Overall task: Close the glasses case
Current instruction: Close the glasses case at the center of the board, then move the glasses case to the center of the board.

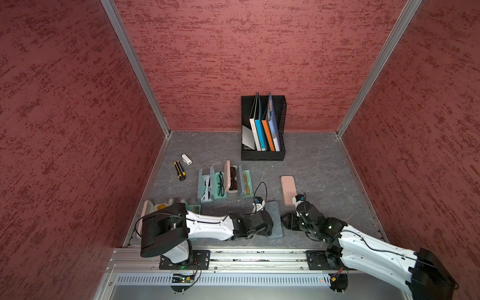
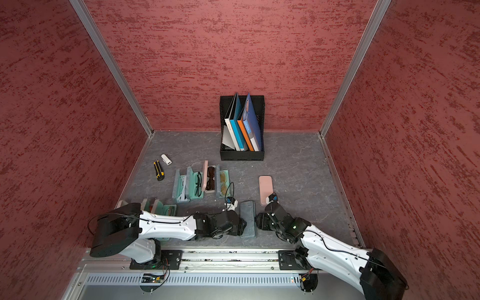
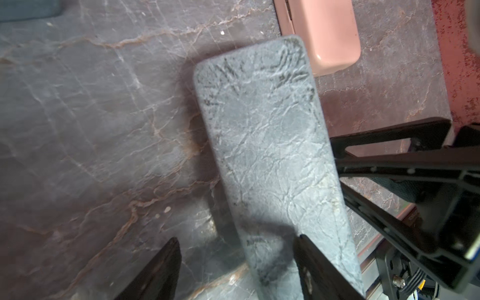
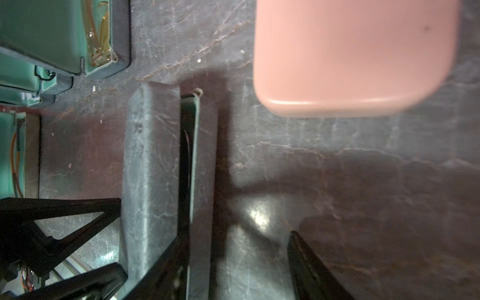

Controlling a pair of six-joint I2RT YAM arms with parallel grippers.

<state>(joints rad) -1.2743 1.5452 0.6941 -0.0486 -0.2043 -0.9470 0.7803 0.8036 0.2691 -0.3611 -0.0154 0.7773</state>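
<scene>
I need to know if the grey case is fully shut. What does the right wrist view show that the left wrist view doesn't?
Only the right wrist view: the grey case edge-on, a dark gap and teal lining along its seam, plus open cases holding glasses. Only the left wrist view: its textured lid from above. Both: the closed pink case near it, and the marbled tabletop.

left arm (image 1: pixel 207 226) and right arm (image 1: pixel 363 241) low, both jaws apart
</scene>
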